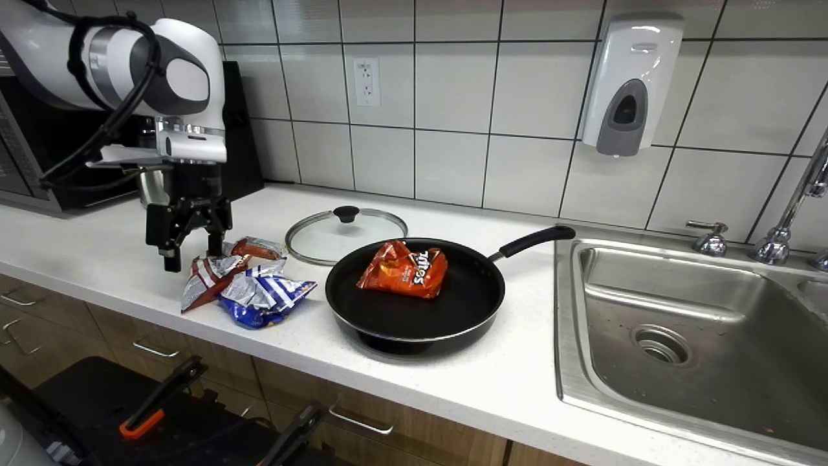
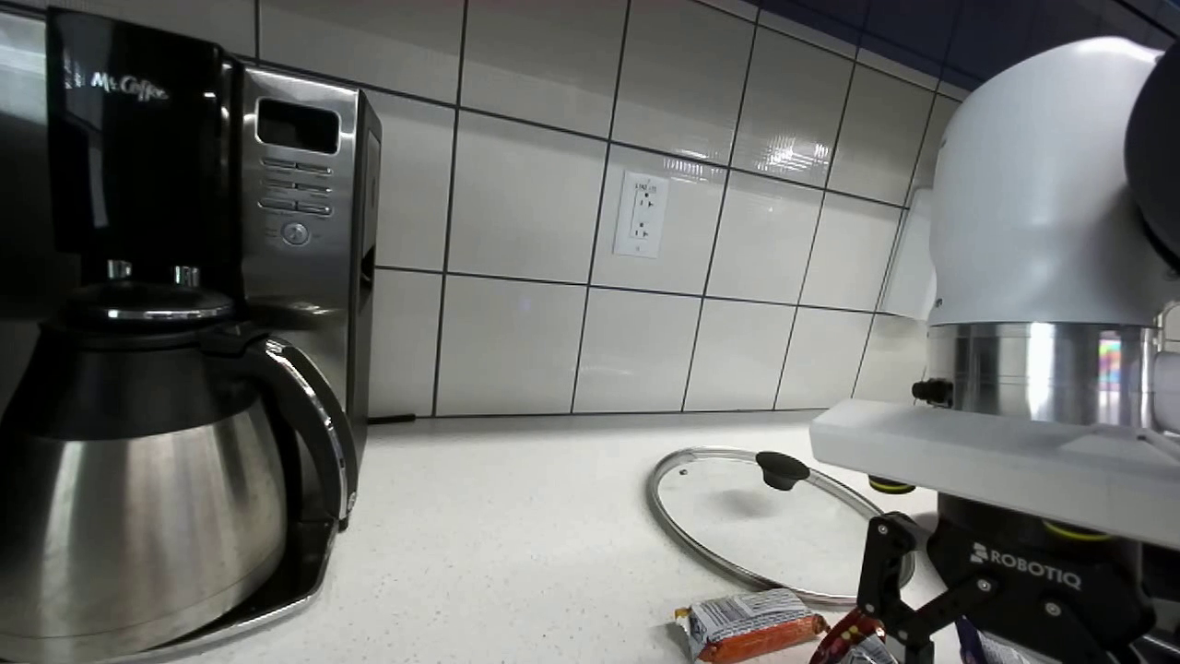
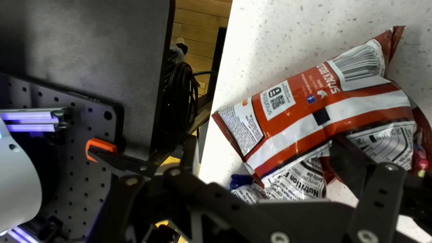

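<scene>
My gripper (image 1: pixel 193 254) stands open, pointing down over the counter at the left, with nothing gripped. Just under and beside it lies a red-and-silver snack bag (image 3: pixel 297 114); one finger (image 3: pixel 351 162) overlaps it in the wrist view, but contact cannot be told. A blue-and-silver bag (image 1: pixel 268 299) leans against that bag. Behind them is a smaller orange-and-silver bag (image 1: pixel 259 248), also partly seen as an orange packet (image 2: pixel 756 629) in an exterior view. An orange Doritos bag (image 1: pixel 404 270) rests inside a black frying pan (image 1: pixel 349 314) to the right.
A glass lid (image 1: pixel 310 236) with a black knob lies behind the pan. The pan handle (image 1: pixel 533 241) points toward the steel sink (image 1: pixel 673 304). A coffee maker (image 2: pixel 138 516) stands near the wall. The counter's front edge (image 1: pixel 213 325) runs close to the bags.
</scene>
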Robot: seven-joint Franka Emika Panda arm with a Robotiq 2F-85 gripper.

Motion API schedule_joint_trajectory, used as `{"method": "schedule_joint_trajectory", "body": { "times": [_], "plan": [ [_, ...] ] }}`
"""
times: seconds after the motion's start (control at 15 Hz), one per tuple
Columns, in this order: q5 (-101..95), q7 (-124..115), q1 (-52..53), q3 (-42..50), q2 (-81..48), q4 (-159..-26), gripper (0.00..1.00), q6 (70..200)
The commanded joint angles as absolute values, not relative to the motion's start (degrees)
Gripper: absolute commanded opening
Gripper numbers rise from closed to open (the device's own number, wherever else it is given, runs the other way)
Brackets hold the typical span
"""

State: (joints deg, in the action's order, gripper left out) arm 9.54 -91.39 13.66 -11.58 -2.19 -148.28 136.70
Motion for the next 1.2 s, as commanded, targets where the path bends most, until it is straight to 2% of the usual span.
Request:
{"method": "schedule_joint_trajectory", "body": {
  "times": [0.0, 1.13],
  "plan": [
    [9.33, -93.22, 13.18, -11.37, -1.22, -148.73, 1.00, 137.16],
    [9.34, -95.02, 12.98, -11.27, 1.13, -150.30, 1.00, 138.25]
  ]
}}
